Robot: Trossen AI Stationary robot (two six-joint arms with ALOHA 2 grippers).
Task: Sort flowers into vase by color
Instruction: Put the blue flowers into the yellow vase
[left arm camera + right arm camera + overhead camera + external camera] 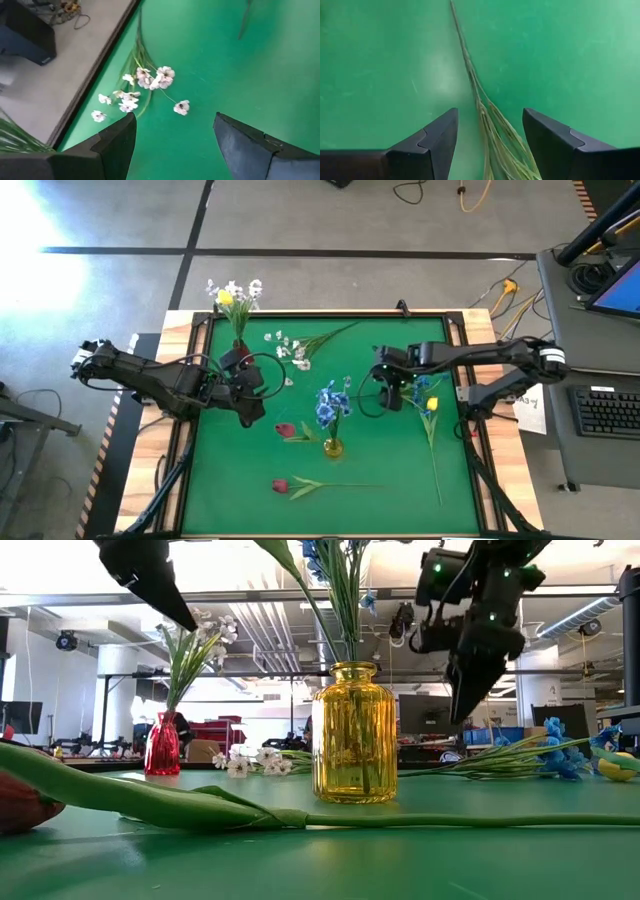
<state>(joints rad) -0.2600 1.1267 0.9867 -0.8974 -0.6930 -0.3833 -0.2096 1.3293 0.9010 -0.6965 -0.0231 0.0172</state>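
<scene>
Both grippers hang open over the green mat point(400, 470) — the left gripper point(250, 393) near the loose white blossom spray point(290, 350) toward the far edge, the right gripper point(381, 387) above a bundle of green stems point(490, 125) beside the blue and yellow flowers point(430, 405) on the right. Two red-pink tulips point(283, 430) lie flat on the near side. At the centre a yellow glass vase point(355, 735) holds blue blooms point(332, 402); a red vase point(162, 745) at the far left holds white blossoms and a yellow tulip point(226, 298). Beyond the table — an open workshop with ceiling ducts and monitors.
</scene>
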